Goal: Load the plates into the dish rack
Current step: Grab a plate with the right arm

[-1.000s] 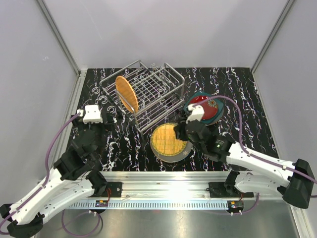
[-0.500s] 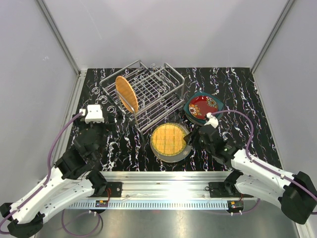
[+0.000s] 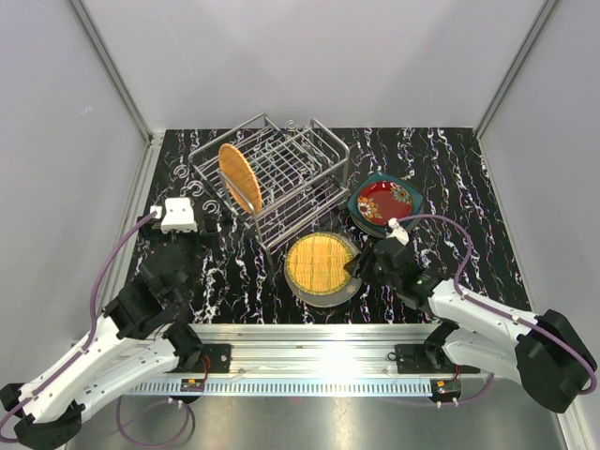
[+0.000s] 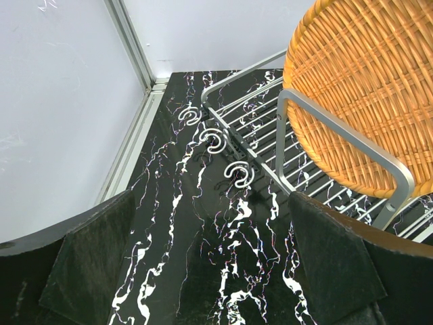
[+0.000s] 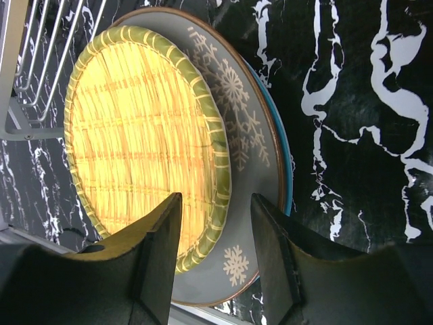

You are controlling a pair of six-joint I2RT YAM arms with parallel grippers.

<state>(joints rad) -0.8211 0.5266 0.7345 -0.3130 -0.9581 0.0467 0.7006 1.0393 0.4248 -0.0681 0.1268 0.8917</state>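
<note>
So the biggest thing here is the black marble-look table (image 3: 450,159), filling the middle of the top view. The dish rack (image 3: 295,183) sits upper centre, turned at a bit of an angle. Both arms come up from the bottom edge: the left arm (image 3: 112,342) from the lower left, the right arm (image 3: 478,314) from the lower right.

The plates are in three spots. Just below the rack, centre of frame, there's a stack with a yellow woven plate (image 3: 319,264) on top. The right wrist view shows it has a greenish rim and lies on a grey plate (image 5: 237,135) with white snowflakes, and a blue plate's (image 5: 289,183) edge peeks out under that. Right of the rack, a red plate (image 3: 384,200) lies on a dark teal plate (image 3: 356,206). An orange woven plate (image 3: 239,176) already stands on edge at the left end of the rack.

The right gripper (image 5: 216,203) is at the right side of the stack. Its fingers are part way apart with the yellow plate's rim showing in the gap and nothing pinched. I can't tell if the tips touch it.

The left gripper (image 4: 211,230) is left of the rack, spread wide, holding nothing, over bare table. Three little curly hooks (image 4: 240,174) stick out from the rack just ahead of it.
</note>
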